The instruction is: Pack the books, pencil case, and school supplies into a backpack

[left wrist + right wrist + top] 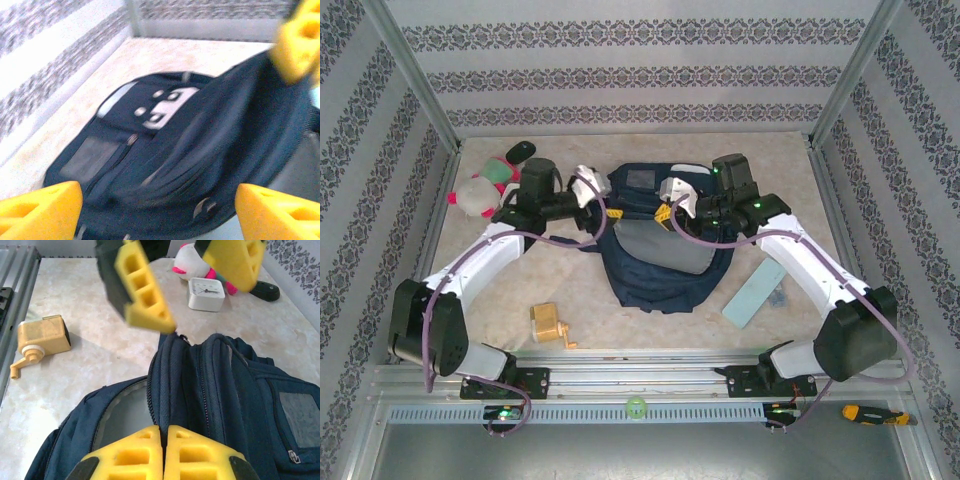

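The dark navy backpack [655, 262] lies mid-table with its grey-lined main opening [122, 415] gaping. My right gripper [164, 432] is shut on the fabric edge beside the opening's zip and holds it up; from above it is at the bag's top [664, 213]. My left gripper [157, 205] is open just above the bag's top edge, its yellow fingers [42, 210] spread wide with nothing between them; it hovers close to the right one [611, 212]. The yellow-orange pencil sharpener [550, 323] stands near the front left. The pale blue pencil case [753, 292] lies right of the bag. The books are out of view.
A pink-and-white plush toy [480, 190] and a dark oval object [523, 150] sit at the back left. A white square clock [206, 293] stands next to the plush. A screwdriver [865, 412] lies on the front rail. Striped walls enclose the table.
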Controlling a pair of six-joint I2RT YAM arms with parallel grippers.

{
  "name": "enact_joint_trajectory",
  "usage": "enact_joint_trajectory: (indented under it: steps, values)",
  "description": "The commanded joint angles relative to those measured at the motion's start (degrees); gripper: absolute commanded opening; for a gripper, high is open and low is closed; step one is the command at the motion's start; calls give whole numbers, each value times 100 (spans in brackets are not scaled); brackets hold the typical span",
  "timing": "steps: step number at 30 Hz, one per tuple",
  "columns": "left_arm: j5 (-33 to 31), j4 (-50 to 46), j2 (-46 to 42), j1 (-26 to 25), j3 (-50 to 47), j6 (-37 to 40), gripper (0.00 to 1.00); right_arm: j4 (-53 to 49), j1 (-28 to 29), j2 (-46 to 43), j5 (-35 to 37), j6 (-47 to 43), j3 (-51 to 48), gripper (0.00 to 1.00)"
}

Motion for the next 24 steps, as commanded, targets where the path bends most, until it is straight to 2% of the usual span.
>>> enact_joint_trajectory:
  steps: [1,4,8,12,18,21,24]
  values:
    - [209,100,342,-346,190,1118,81,103,24,-55,-793,-242,312,0]
    - [108,311,676,-580,436,1185,82,-14,18,-73,-822,-261,362,0]
    - [407,604,849,-823,611,1138,78,-172,13,-117,-583,-189,378,0]
    - [678,541,631,-837,565,866,82,-223,-89,-171,-282,-3,325,0]
    - [366,-99,39,-868,331,952,86,-243,-163,-233,-463,-62,244,0]
    - [-144,-80,203,-987,385,1024,87,-243,-167,-199,-615,-57,282,0]
    - [-397,59,594,-1129,694,926,87,-247,-165,-194,-691,0,305,0]
